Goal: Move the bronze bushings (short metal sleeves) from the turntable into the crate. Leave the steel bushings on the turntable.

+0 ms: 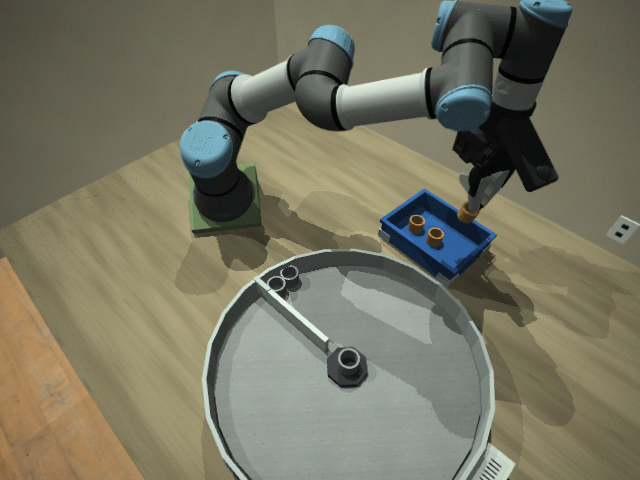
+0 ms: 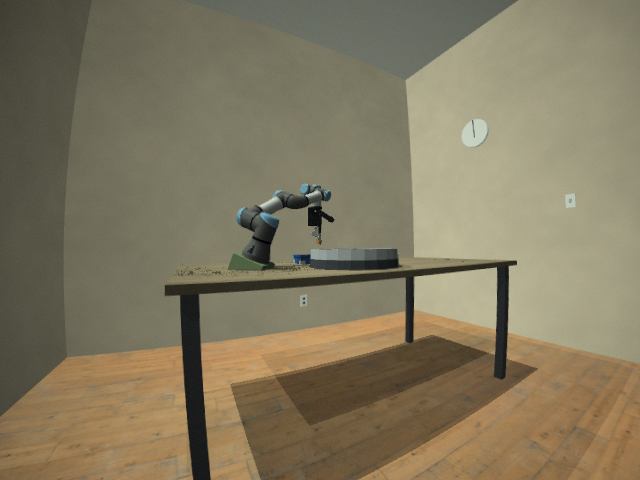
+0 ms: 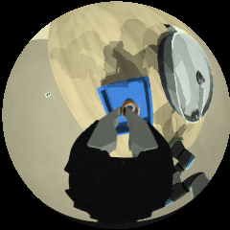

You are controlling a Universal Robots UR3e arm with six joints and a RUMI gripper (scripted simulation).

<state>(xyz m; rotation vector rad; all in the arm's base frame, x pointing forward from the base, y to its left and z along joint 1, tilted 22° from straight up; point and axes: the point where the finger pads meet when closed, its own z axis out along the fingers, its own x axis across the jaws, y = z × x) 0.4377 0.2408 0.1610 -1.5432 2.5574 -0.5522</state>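
Held above the crate [image 1: 413,252] [image 2: 301,258] [image 3: 136,91], a bronze bushing [image 1: 467,212] [image 2: 318,241] [image 3: 137,106] hangs from the gripper [image 1: 473,203] [image 2: 318,237] [image 3: 122,107], its fingers closed almost completely and apparently pinching the sleeve by its thin wall, which would explain so narrow a grip. The top view sets it against the crate's far side; the wrist view shows blue behind it, and the exterior view puts it clear above the rim, a height that likely serves to keep it off the walls.

Two more bronze pieces, the left one [image 1: 416,230] and the right one [image 1: 435,244], stand upright and slightly apart in the crate, leaving space on the far right for a third. On the turntable [image 1: 351,259] [image 2: 354,254] [image 3: 179,62], two steel bushings, one [image 1: 293,283] beside the other [image 1: 276,292], sit at the far left by the outer end of the divider [image 1: 297,315], which probably gathers parts there. A grey ring [image 1: 349,369] tops the hub [image 1: 334,376]; whether it is a bushing or a fixture cannot be told.

No bronze shows on the turntable, so this appears to be the last piece. The release calls for a low, level drop, away from the standing pair.
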